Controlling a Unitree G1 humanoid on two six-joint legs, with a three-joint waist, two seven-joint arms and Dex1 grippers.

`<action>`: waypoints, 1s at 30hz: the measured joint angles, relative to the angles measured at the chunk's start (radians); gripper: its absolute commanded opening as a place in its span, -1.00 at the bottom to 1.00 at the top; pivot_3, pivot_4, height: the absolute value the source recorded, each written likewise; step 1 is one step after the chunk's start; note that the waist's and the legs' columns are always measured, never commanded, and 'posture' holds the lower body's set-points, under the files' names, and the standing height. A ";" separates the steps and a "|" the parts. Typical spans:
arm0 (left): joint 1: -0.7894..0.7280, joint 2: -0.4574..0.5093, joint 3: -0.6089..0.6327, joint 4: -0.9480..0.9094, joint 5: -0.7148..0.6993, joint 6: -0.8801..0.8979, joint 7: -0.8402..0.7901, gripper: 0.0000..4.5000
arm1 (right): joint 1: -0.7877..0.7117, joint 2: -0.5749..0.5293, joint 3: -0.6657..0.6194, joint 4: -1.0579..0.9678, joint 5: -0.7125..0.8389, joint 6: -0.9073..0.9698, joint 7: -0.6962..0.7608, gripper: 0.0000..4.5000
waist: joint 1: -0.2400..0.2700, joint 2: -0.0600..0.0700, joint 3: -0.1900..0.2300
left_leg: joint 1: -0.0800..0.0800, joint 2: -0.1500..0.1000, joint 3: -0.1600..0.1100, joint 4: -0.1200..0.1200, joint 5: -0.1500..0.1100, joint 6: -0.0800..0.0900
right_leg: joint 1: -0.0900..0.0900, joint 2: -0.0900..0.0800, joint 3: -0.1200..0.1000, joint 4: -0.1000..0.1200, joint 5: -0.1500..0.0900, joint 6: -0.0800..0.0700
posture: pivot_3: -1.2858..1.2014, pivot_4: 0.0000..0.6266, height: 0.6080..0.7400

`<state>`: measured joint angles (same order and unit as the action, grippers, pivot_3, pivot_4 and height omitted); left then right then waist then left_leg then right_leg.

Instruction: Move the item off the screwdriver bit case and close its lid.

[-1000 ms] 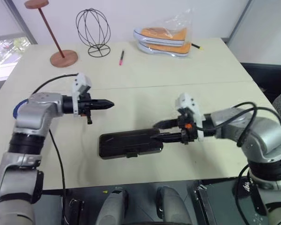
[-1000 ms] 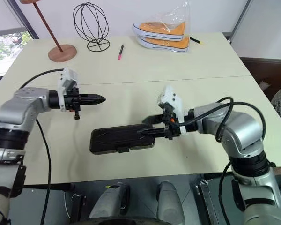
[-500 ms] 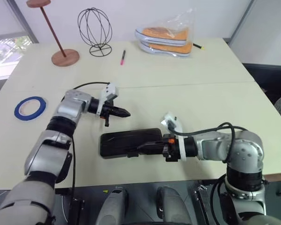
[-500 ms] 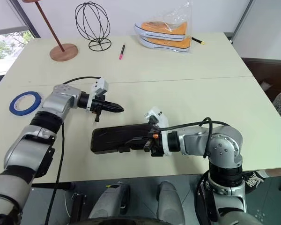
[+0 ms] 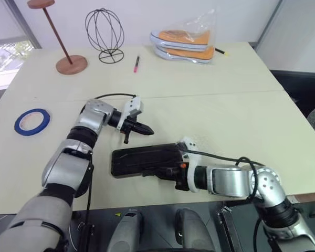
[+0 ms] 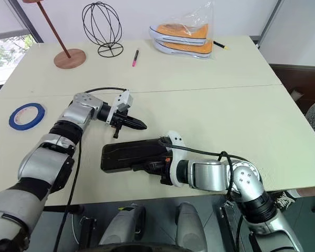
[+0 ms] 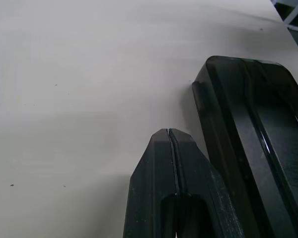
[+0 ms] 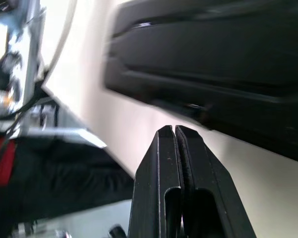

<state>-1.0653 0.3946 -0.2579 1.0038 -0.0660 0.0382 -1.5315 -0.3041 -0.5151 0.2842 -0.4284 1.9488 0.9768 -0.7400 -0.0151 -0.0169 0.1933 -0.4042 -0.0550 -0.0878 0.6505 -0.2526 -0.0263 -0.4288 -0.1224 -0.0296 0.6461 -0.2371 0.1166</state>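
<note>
Both steps look done: tape roll (image 5: 32, 121) lies at frame left, well apart from the case (image 5: 145, 160) at centre, lid (image 6: 134, 152) down. Left gripper (image 5: 149, 132) and right gripper (image 5: 167, 171) pinched closed, empty.

the screwdriver bit case (image 5: 144, 159) looks like dark plastic with a smooth, slightly glossy lid (image 7: 268, 129). the table (image 5: 215, 115) is a pale matt surface, smooth. the blue roll of tape (image 5: 32, 121) looks papery and matt. the globe stand (image 5: 105, 35) is thin black wire. the sneakers (image 5: 181, 42) sit in a clear, shiny plastic bag (image 5: 205, 23).
</note>
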 measured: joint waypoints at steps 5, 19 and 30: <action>-0.002 -0.005 0.008 0.000 0.002 -0.011 0.000 -1.00 | 0.035 0.044 0.046 -0.009 0.002 -0.070 -0.099 -0.98 | -0.001 0.000 0.000 | 0.000 0.000 0.000 0.000 0.000 0.000 | 0.000 0.000 0.000 0.000 0.000 0.000 | 0.03 -0.52 1.00; 0.018 -0.005 0.017 -0.053 0.011 -0.020 -0.021 -1.00 | 0.071 0.117 0.082 -0.040 0.003 -0.124 -0.183 -0.98 | -0.002 0.000 0.000 | 0.000 0.000 0.000 0.000 0.000 0.001 | 0.000 0.001 0.000 0.000 0.000 0.000 | 0.03 -0.52 1.00; 0.158 0.036 -0.020 -0.212 0.036 -0.009 -0.061 -1.00 | 0.102 0.195 0.103 -0.041 0.003 -0.161 -0.280 -0.98 | -0.002 0.000 0.000 | 0.000 0.001 0.000 0.000 0.000 0.001 | 0.000 0.001 0.000 0.000 0.000 0.000 | 0.03 -0.52 1.00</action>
<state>-0.9075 0.4305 -0.2780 0.7915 -0.0300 0.0290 -1.5922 -0.2024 -0.3196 0.3876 -0.4691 1.9514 0.8161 -1.0199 -0.0170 -0.0167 0.1932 -0.4038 -0.0543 -0.0882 0.6505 -0.2529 -0.0256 -0.4287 -0.1213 -0.0291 0.6462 -0.2371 0.1164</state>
